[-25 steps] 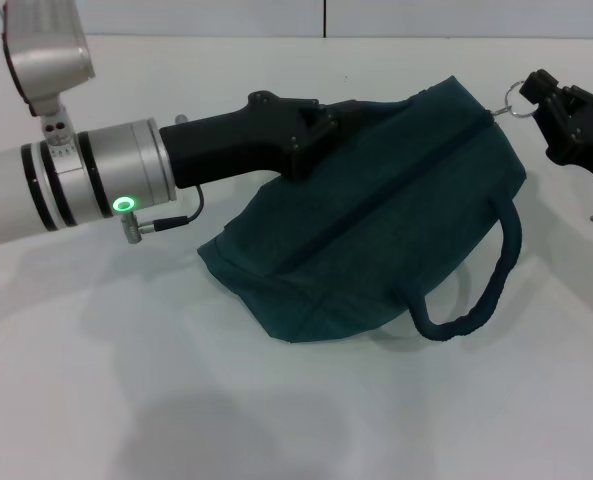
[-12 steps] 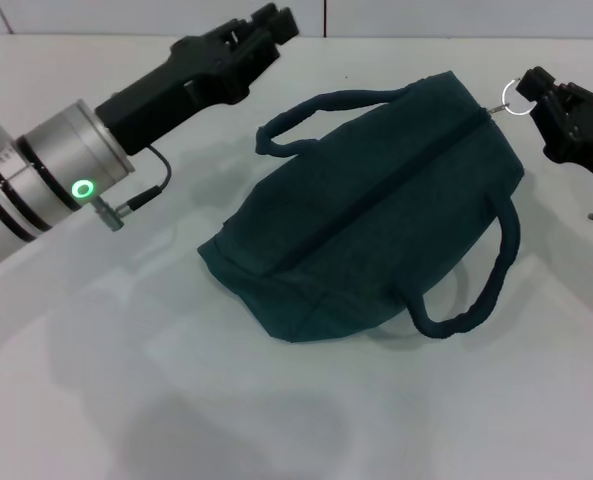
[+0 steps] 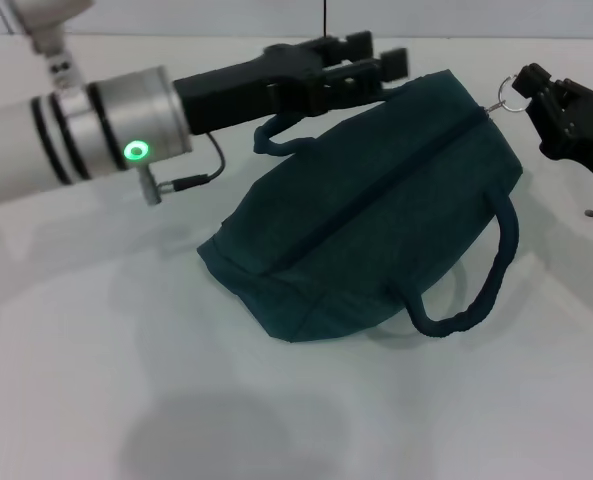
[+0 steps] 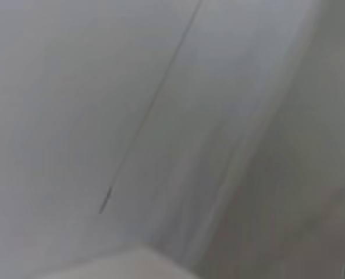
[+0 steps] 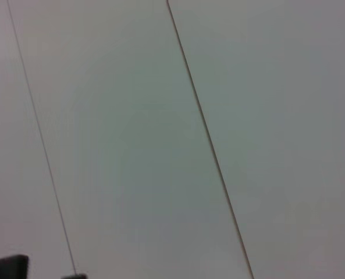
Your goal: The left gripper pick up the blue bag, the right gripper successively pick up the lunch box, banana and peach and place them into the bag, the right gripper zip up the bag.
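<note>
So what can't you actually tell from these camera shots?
- Inside of the blue bag: head view, hidden by its own fabric, so the lunch box, banana and peach cannot be seen.
- Left gripper: head view, its tips overlap the bag's far handle; contact unclear.
- Right gripper: head view, arm cut off by the edge; it sits at the zipper ring.
- Both wrist views: only blurred pale surfaces.

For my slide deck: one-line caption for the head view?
Left gripper open above the zipped blue bag; right gripper at its zipper ring.
</note>
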Available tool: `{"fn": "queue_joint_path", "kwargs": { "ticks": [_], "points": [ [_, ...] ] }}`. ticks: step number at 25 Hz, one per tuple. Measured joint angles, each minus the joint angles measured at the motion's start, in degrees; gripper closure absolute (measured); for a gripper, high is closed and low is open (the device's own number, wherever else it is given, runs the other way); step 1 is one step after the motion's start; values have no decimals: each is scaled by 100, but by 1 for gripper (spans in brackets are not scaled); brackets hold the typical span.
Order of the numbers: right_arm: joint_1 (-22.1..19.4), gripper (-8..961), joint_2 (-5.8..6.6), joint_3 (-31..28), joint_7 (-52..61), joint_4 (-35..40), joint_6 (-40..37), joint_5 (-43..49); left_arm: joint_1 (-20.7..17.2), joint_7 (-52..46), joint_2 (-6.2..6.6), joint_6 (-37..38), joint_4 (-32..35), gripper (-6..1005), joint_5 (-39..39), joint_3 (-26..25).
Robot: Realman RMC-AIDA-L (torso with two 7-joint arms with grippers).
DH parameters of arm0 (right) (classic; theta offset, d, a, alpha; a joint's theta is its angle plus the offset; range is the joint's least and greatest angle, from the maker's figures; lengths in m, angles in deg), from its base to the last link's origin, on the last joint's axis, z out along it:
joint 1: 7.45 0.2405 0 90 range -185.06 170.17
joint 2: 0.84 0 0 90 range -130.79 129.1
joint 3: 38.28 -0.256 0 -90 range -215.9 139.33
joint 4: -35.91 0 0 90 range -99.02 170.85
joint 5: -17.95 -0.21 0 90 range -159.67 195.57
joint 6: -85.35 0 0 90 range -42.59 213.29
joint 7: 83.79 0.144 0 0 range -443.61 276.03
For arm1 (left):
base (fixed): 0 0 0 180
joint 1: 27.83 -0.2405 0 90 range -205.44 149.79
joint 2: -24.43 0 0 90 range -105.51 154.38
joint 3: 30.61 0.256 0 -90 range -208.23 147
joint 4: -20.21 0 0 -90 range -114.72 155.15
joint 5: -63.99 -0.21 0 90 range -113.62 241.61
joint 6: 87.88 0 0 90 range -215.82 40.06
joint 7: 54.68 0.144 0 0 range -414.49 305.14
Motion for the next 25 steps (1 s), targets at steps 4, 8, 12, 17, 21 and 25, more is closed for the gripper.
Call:
{"fn": "queue_joint_path", "kwargs": {
  "ticks": [4, 8, 12, 17, 21, 25],
  "points": [
    [1, 912, -4, -1, 0, 1, 2, 0, 354, -660, -14, -418, 170, 319, -883, 0],
    [2, 911, -9, 9, 0, 1, 4, 0, 594, -893, -37, -640, 174, 239, -1384, 83],
    [2, 911, -10, 17, 0, 1, 7, 0, 684, -934, -43, -922, 192, 241, -1422, 526],
    [2, 910, -18, 55, 0, -1, 7, -1, 689, -891, -44, -1060, 195, 243, -1412, 652],
    [2, 910, -18, 61, 0, -4, 7, 0, 637, -763, -44, -1065, 196, 290, -1313, 648],
    [2, 909, -18, 60, 2, -16, 7, -1, 495, -399, -48, -1062, 165, 433, -1030, 660]
  ]
}}
